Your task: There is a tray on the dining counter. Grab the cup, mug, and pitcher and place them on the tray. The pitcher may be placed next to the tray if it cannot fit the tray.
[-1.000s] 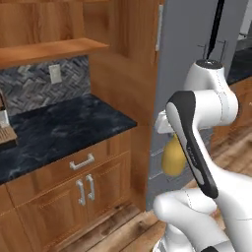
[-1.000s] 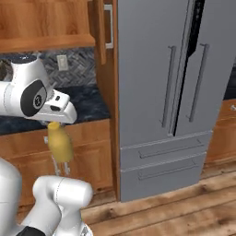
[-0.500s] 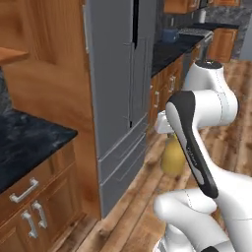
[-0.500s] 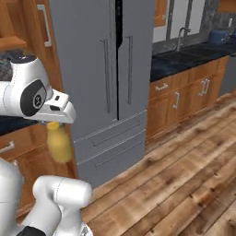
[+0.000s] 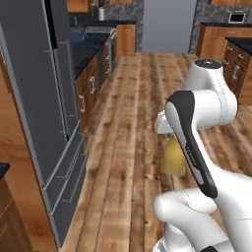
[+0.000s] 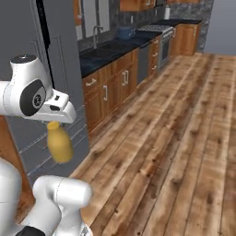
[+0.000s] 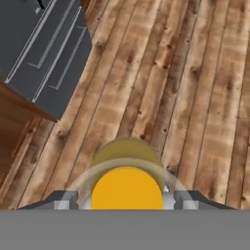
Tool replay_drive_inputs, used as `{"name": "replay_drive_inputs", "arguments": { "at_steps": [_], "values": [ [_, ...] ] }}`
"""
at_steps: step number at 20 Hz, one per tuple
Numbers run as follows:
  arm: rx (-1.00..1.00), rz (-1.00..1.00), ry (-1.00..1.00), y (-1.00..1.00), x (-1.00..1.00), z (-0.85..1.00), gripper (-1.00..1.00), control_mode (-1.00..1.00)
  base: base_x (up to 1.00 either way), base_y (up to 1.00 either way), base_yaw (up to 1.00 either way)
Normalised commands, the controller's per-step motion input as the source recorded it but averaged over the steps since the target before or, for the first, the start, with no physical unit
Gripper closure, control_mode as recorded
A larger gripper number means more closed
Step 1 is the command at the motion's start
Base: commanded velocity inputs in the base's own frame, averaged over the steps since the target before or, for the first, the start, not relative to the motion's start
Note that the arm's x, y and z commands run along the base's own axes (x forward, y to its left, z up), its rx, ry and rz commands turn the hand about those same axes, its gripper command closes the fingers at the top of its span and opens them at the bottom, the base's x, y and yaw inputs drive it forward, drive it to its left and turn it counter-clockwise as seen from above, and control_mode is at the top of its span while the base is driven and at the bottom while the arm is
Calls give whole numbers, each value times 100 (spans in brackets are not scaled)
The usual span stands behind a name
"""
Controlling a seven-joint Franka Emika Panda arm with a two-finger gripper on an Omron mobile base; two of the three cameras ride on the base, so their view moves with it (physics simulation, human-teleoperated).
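jaws pinch the pitcher (image 6: 59, 145) by its neck, one finger on each side, so it hangs upright under my gripper (image 7: 127, 197) above the wooden floor (image 6: 175, 138). i see the grey fridge (image 5: 44, 113) at near left, then the dark counter (image 6: 115, 48) with wooden cabinets farther along the left.

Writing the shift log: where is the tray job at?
Done: nothing can be confirmed from these pictures. In hand: the pitcher hangs from the gripper, jaws closed on its neck, above the wood floor beside the grey fridge. Left: set it on or beside the tray; cup and mug status can't be told.
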Motion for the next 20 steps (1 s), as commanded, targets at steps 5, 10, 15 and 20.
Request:
{"name": "replay_drive_inputs", "arguments": {
  "at_steps": [5, 10, 15, 20],
  "values": [
    [0, 0, 0, 0, 0, 0, 100, 100, 0, -32, -61],
    [0, 0, 0, 0, 0, 0, 100, 100, 0, -33, -60],
    [0, 0, 0, 0, 0, 0, 100, 100, 20, -39, -45],
    [0, 0, 0, 0, 0, 0, 100, 100, 81, -77, -5]
  ]
}}
